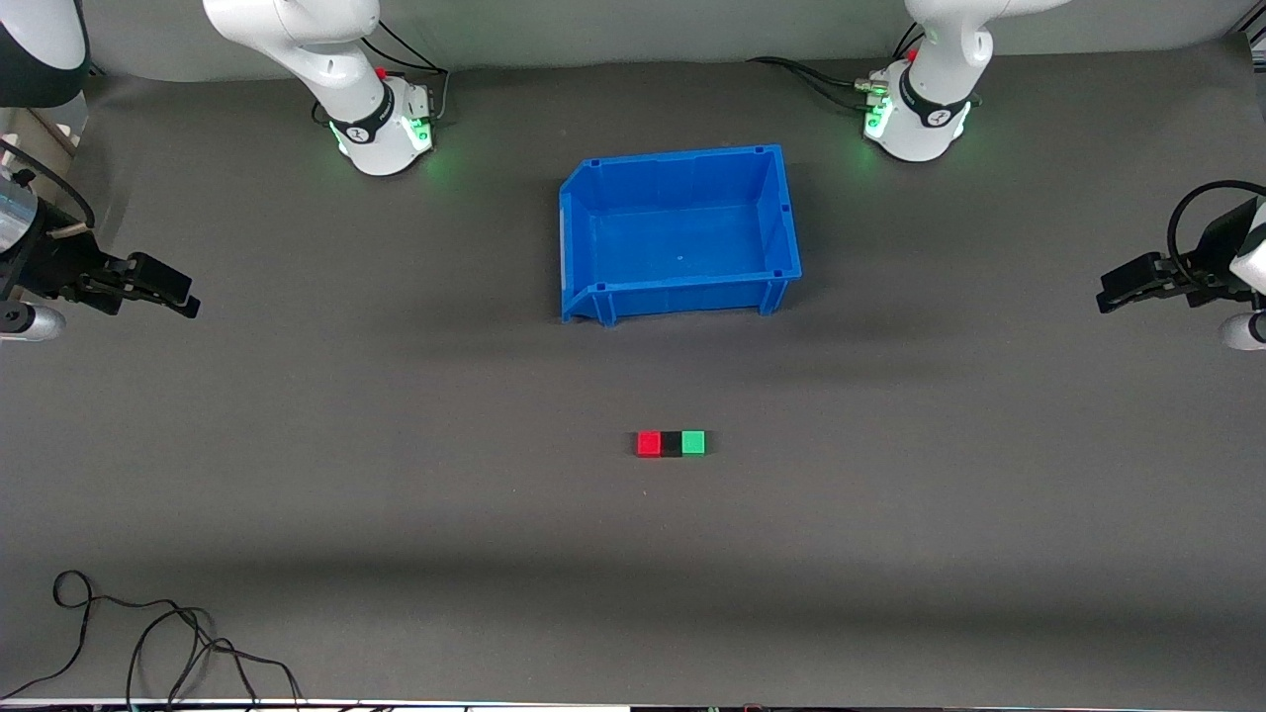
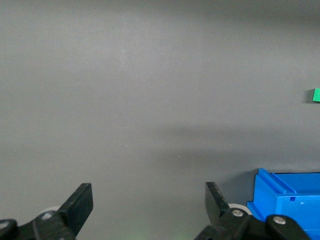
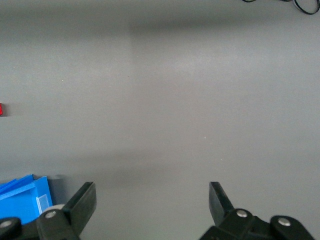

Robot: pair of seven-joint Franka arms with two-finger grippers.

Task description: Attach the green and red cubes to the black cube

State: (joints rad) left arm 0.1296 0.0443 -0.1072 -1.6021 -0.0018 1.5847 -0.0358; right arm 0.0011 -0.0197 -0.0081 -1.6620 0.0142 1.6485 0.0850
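Observation:
The red cube [image 1: 648,443], the black cube [image 1: 672,444] and the green cube [image 1: 693,442] lie in one row on the grey mat, touching side by side, black in the middle, nearer the front camera than the blue bin. The green cube's edge shows in the left wrist view [image 2: 316,95], the red cube's edge in the right wrist view [image 3: 1,109]. My left gripper [image 1: 1106,297] is open and empty at the left arm's end of the table. My right gripper [image 1: 188,302] is open and empty at the right arm's end. Both arms wait.
An empty blue bin [image 1: 593,188] stands mid-table, farther from the front camera than the cubes; its corner shows in the left wrist view [image 2: 287,200] and the right wrist view [image 3: 25,197]. A loose black cable [image 1: 168,643] lies at the near edge toward the right arm's end.

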